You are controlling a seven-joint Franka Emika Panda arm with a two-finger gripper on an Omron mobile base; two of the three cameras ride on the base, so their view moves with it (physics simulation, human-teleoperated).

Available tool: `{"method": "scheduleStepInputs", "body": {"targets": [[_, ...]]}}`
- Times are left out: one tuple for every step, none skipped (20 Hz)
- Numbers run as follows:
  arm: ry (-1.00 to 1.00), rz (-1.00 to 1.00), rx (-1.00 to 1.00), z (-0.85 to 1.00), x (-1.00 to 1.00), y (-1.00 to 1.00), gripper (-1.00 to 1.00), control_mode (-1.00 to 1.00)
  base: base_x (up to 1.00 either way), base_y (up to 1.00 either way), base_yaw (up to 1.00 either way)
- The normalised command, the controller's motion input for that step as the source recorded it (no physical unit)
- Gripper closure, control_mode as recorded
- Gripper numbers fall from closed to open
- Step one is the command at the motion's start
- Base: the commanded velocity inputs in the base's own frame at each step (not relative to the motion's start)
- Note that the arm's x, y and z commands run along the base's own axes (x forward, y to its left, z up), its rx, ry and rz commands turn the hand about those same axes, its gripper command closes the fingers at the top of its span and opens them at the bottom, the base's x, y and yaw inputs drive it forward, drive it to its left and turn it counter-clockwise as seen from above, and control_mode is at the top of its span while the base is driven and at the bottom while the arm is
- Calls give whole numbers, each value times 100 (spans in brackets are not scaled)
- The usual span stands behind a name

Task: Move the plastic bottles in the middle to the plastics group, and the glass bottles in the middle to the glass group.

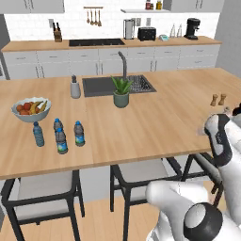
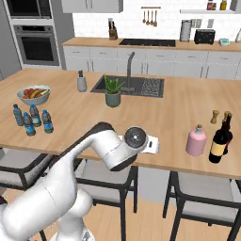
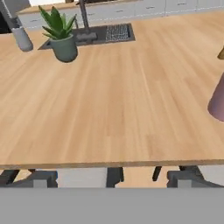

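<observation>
The pink glass bottle point(image 2: 196, 140) stands upright near the counter's front edge, right beside the dark glass bottles point(image 2: 220, 141) with a beige label. In the hand view the pink bottle point(image 3: 217, 103) shows at the right edge. Far left, three dark water bottles with blue labels point(image 1: 61, 141) point(image 1: 79, 133) point(image 1: 58, 126) cluster with a pale blue one point(image 1: 38, 134); the right base view shows the same cluster point(image 2: 34, 120). My gripper point(image 2: 151, 145) hovers at the counter's front edge, left of the pink bottle and apart from it. Its fingertips point(image 3: 43, 179) stand wide apart with nothing between them.
A fruit bowl point(image 1: 31, 109) sits behind the water bottles. A potted plant point(image 1: 121, 92), a sink point(image 1: 101, 86) and a grey dispenser point(image 1: 75, 88) are mid-counter. Two wooden shakers point(image 2: 214, 116) stand behind the glass bottles. Stools point(image 1: 44, 188) line the front edge.
</observation>
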Motion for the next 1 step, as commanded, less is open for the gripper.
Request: {"method": "scheduleStepInputs", "body": {"targets": [[0,34,-4,0,-43,71,-100,-100,0,0,0]]}}
